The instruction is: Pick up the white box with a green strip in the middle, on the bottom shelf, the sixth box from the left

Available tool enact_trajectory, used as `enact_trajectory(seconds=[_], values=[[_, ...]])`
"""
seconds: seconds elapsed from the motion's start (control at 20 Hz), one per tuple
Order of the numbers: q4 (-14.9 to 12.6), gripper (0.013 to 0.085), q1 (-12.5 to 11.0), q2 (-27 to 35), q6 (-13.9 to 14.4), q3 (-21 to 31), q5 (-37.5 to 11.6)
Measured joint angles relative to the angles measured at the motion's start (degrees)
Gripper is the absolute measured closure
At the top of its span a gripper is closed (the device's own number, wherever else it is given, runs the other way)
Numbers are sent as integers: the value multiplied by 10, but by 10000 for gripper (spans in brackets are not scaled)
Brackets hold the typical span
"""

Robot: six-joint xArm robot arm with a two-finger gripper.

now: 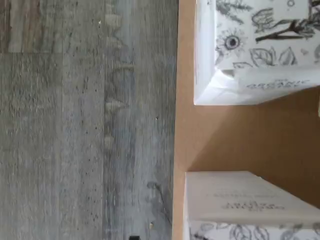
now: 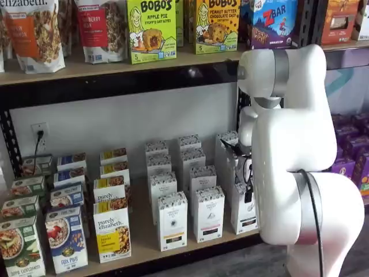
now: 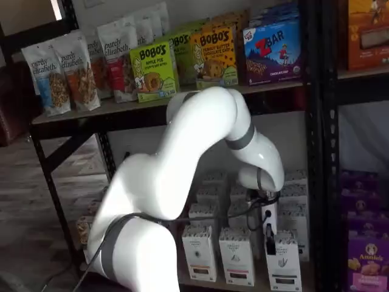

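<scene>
- Bottom shelf point(image 2: 144, 239): pale tan board, rows of boxes running front to back.
- White box point(image 2: 244, 212): upright at front edge, right end of white rows, beside arm.
- Gripper point(image 3: 268, 234): black fingers above white box; spread wide.

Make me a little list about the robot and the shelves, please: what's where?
robot arm: white, bent down in front of the shelves
jaws: open, holding nothing, close by the top of the white box
white box: upright at the front of the bottom shelf, not picked up yet
neighbours: more white boxes, then colourful cereal boxes
upper shelf: yellow-green Bobo's box, blue Z Bar box
</scene>
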Motion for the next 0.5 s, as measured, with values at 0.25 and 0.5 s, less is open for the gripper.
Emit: enact_trajectory(seconds=[0.25, 0.5], values=[[-11, 130, 6, 12, 15, -4, -13], [-8, 130, 7, 22, 14, -12, -22]])
